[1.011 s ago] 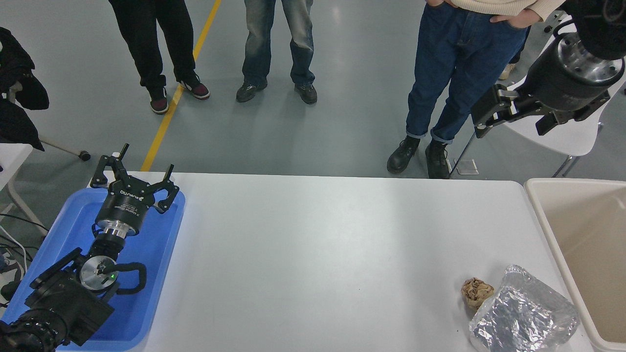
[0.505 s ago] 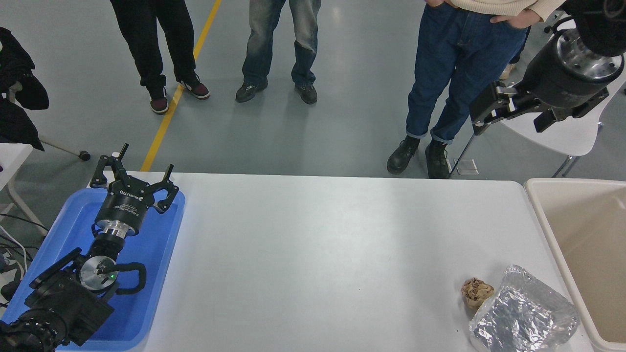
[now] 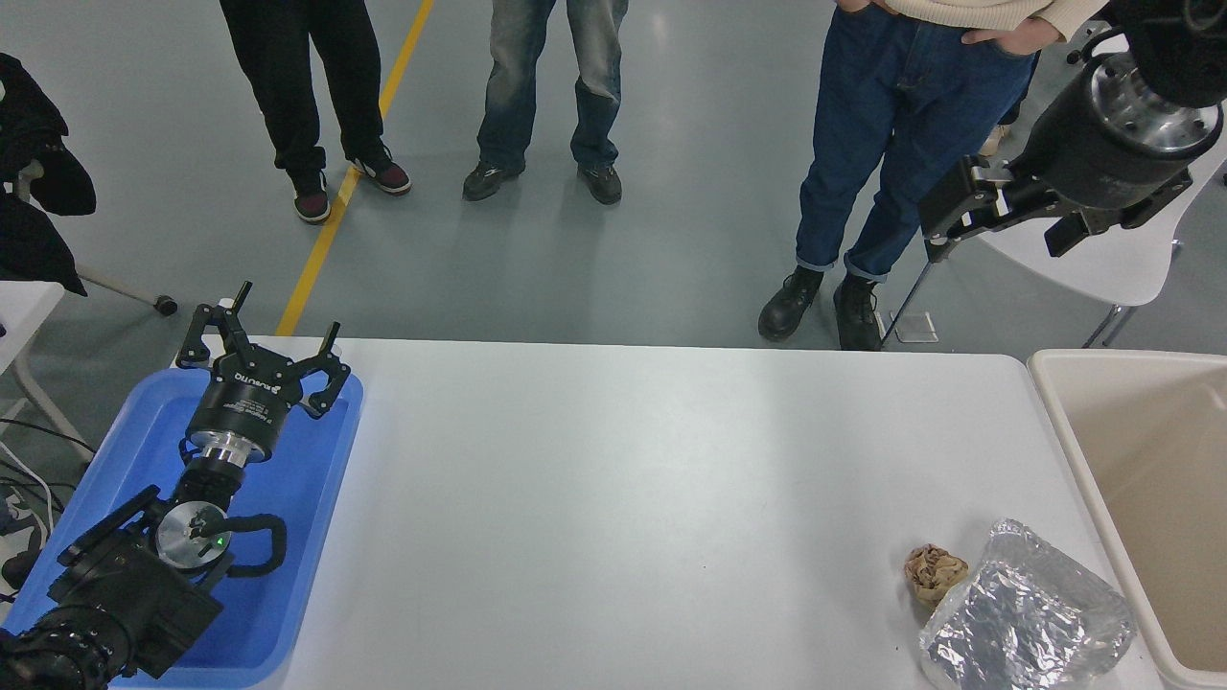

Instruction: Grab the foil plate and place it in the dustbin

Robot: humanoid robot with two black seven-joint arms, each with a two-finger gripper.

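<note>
One foil plate lies at the table's near right corner, beside the dustbin; the right pincer hangs empty high above, well apart, how far open I cannot tell.

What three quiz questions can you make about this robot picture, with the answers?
1. True or false: the foil plate is already inside the dustbin.
2. What lies right beside the foil plate on the white table? A) a brown paper ball B) a red cup C) a spoon
3. Fill in: the left gripper hangs over the ____ tray.

Key
1. False. It lies on the table near the dustbin, and the right gripper is high up, far from it.
2. A, the brown paper ball.
3. Blue.
</note>
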